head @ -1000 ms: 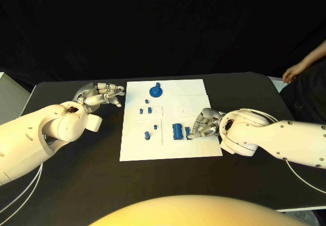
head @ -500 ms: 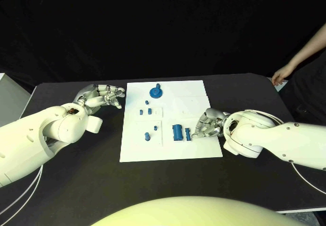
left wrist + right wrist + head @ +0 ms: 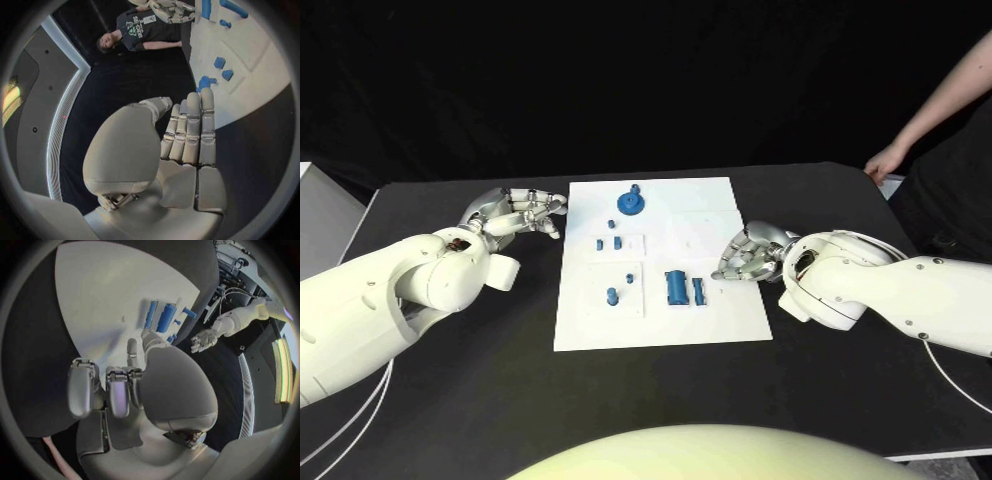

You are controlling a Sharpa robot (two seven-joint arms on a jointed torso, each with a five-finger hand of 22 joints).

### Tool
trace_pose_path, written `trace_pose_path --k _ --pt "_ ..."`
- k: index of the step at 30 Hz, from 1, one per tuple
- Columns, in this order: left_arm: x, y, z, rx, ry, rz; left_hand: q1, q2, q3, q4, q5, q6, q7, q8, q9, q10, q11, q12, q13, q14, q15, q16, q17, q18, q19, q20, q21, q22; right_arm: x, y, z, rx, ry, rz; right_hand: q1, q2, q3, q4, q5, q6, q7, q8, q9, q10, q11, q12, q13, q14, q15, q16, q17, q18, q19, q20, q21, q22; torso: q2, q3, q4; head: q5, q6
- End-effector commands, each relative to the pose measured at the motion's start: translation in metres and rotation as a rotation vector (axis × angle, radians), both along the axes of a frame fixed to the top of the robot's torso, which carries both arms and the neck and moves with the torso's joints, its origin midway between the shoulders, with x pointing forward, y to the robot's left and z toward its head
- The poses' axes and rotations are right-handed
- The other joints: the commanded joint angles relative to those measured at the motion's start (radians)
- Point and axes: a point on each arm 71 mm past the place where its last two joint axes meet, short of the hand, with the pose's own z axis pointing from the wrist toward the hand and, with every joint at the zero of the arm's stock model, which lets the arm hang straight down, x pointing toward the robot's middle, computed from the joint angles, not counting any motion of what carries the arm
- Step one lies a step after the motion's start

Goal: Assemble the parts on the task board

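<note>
Head view. Left hand (image 3: 519, 212): held over the black table (image 3: 459, 360) just beside the far left corner of the task board (image 3: 718, 322), fingers spread towards the board, nothing held. Right hand (image 3: 750, 255): seen at the board's right edge, fingers curled inward, nothing seen in them; apart from the nearest parts. Task board: white plate laid flat in the middle of the table. Round blue part (image 3: 633, 202): placed near the board's far edge. Small blue pieces (image 3: 609, 242): grouped at the left of the board's middle. Two further small pieces (image 3: 613, 295): set nearer the robot, on the left half. Large blue block (image 3: 678, 286) and narrow blue bar (image 3: 700, 291): placed just beside each other at the near middle, close to the right hand.

Left wrist view. Left hand (image 3: 178, 150): fingers extended straight and laid side by side, palm bare, nothing gripped. Task board (image 3: 250, 80): seen beyond the fingertips, with blue parts (image 3: 220, 62) on it.

Right wrist view. Right hand (image 3: 119, 390): fingers bent down over the board's right edge, nothing gripped. Task board (image 3: 106, 295): seen ahead of the hand, with the blue block (image 3: 167, 317) and bar (image 3: 150, 314) at its edge.
</note>
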Motion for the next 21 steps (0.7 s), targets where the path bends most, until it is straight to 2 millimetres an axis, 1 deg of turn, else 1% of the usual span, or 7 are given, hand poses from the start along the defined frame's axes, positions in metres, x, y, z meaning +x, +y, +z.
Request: trace_pose_path --k 1,5,11,12,14,19,21 --pt "0.001 -0.001 0.001 -0.031 -0.031 0.012 -0.002 0.006 -0.001 0.009 0.002 -0.007 -0.003 0.004 -0.001 -0.007 0.001 0.004 0.001 0.001 -0.002 -0.001 -0.002 0.006 0.005 0.002 -0.007 -0.002 0.014 -0.003 0.007 0.245 -0.107 -0.031 0.019 0.007 0.016 -0.001 0.017 -0.013 0.006 -0.011 -0.005 0.091 0.01 -0.021 0.251 0.098 0.011 -0.012 0.231 0.006 0.067 0.012 -0.046 0.176 -0.01 -0.0033 -0.0087 0.004 0.015" --pt "0.002 -0.001 0.001 -0.043 -0.045 0.031 -0.003 0.005 -0.002 0.01 0.002 -0.008 -0.003 0.004 -0.001 -0.007 0.001 0.005 0.001 0.0 -0.002 -0.001 -0.002 0.006 0.005 0.002 -0.008 -0.003 0.032 -0.014 0.008 0.387 -0.173 -0.089 0.043 0.005 0.043 -0.003 0.038 -0.027 0.015 -0.024 -0.008 0.035 0.019 -0.125 0.2 0.075 0.018 -0.063 0.145 0.036 0.034 0.023 -0.233 0.115 -0.018 -0.0046 -0.0164 0.011 0.028" --pt "0.006 0.001 -0.001 -0.067 -0.072 0.08 -0.005 0.0 -0.005 0.016 0.002 -0.012 -0.003 0.004 -0.003 -0.005 0.001 0.012 0.003 -0.021 0.0 -0.015 -0.008 0.005 -0.008 0.005 -0.024 -0.011 0.066 -0.03 0.011 0.544 -0.29 -0.161 0.058 -0.019 0.117 -0.001 0.035 -0.08 0.041 -0.042 -0.002 -0.262 0.044 -0.677 -0.124 -0.07 0.037 -0.375 -0.223 0.133 -0.122 0.047 -0.988 -0.212 -0.031 -0.0028 -0.0228 0.025 0.06" --pt "0.007 0.001 -0.001 -0.073 -0.077 0.09 -0.004 -0.002 -0.004 0.021 0.003 -0.014 -0.002 0.004 -0.004 -0.013 0.004 0.01 0.0 -0.045 0.005 -0.037 -0.017 0.004 -0.024 0.009 -0.044 -0.023 0.07 -0.032 0.011 0.559 -0.304 -0.168 0.061 -0.031 0.147 -0.001 0.029 -0.097 0.051 -0.053 -0.014 -0.37 0.055 -0.911 -0.294 -0.137 0.051 -0.521 -0.358 0.138 -0.145 0.054 -1.061 -0.279 -0.033 -0.0024 -0.0227 0.027 0.065" --pt "0.009 0.0 -0.002 -0.087 -0.086 0.107 -0.001 -0.006 -0.002 0.03 0.002 -0.021 0.004 0.004 -0.006 -0.024 0.013 -0.006 -0.012 -0.098 0.019 -0.102 -0.047 0.002 -0.067 0.022 -0.1 -0.054 0.078 -0.034 0.011 0.582 -0.323 -0.175 0.068 -0.039 0.187 0.0 0.028 -0.115 0.064 -0.068 -0.029 -0.402 0.064 -1.01 -0.392 -0.248 0.063 -0.721 -0.53 0.134 -0.184 0.068 -1.123 -0.341 -0.036 -0.0026 -0.022 0.028 0.075" --pt "0.015 -0.006 -0.004 -0.131 -0.121 0.124 0.009 -0.011 0.004 0.056 0.002 -0.045 0.006 0.016 -0.003 0.009 0.028 -0.103 -0.052 -0.172 0.061 -0.382 -0.148 0.004 -0.137 0.075 -0.309 -0.188 0.092 -0.034 0.01 0.621 -0.343 -0.172 0.061 -0.069 0.279 -0.007 0.014 -0.121 0.089 -0.095 -0.067 -0.406 0.096 -1.252 -0.694 -0.34 0.104 -0.944 -0.61 0.133 -0.249 0.106 -1.253 -0.509 -0.046 -0.0025 -0.0167 0.034 0.097" --pt "0.017 -0.008 -0.004 -0.143 -0.134 0.125 0.011 -0.011 0.009 0.059 0.002 -0.049 0.004 0.015 -0.003 0.018 0.03 -0.13 -0.053 -0.192 0.071 -0.438 -0.162 0.001 -0.163 0.086 -0.361 -0.221 0.095 -0.033 0.009 0.63 -0.346 -0.168 0.052 -0.086 0.318 -0.014 0.005 -0.119 0.11 -0.121 -0.087 -0.373 0.125 -1.373 -0.862 -0.356 0.129 -1.082 -0.686 0.138 -0.311 0.137 -1.256 -0.616 -0.048 -0.0018 -0.0131 0.037 0.104"
